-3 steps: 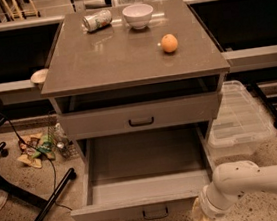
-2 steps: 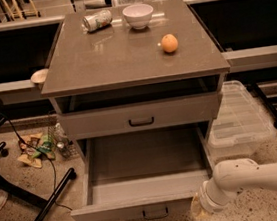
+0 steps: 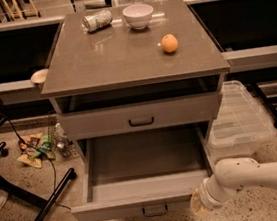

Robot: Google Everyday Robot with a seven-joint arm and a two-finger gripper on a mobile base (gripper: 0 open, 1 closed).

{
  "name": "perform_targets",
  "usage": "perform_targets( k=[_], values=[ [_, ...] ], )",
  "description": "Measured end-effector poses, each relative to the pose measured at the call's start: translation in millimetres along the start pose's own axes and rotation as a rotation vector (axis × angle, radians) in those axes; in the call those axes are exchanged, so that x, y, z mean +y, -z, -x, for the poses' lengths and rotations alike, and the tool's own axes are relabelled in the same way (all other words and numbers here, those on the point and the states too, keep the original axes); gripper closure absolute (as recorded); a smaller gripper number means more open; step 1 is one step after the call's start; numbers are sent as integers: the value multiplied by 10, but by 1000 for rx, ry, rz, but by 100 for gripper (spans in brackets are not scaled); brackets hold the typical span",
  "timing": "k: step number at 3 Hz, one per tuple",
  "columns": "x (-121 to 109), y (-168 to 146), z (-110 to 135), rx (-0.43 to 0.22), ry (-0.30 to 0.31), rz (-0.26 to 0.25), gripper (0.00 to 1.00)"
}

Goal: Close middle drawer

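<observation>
The middle drawer (image 3: pixel 140 206) is a wide grey drawer pulled far out toward me, empty inside, with a small dark handle (image 3: pixel 155 211) at the centre of its front. My gripper (image 3: pixel 197 204) is at the right end of that front, at the tip of the white arm (image 3: pixel 257 174) that comes in from the right. It is touching or nearly touching the front's corner. The uppermost drawer (image 3: pixel 140 115) stands slightly out under the cabinet top. The lowest drawer is hidden below the open one.
On the cabinet top (image 3: pixel 122 59) lie a can (image 3: pixel 97 20) on its side, a white bowl (image 3: pixel 138 16) and an orange (image 3: pixel 169 43). A clear plastic bin (image 3: pixel 238 120) stands to the right on the floor. A black chair base (image 3: pixel 40 210), cables and litter lie to the left.
The arm has shifted only very slightly beside the drawer front's right end. The drawer stands out slightly less far than before.
</observation>
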State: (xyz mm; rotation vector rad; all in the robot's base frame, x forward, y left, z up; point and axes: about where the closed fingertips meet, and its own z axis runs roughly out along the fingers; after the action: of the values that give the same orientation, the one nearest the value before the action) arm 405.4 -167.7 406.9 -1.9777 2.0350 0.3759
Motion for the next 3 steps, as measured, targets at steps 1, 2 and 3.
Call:
perform_targets(
  k=[1,2,3],
  values=[
    [0,0,0,0,0,0,15],
    [1,-1,0,0,0,0,0],
    [0,-1,0,0,0,0,0]
  ],
)
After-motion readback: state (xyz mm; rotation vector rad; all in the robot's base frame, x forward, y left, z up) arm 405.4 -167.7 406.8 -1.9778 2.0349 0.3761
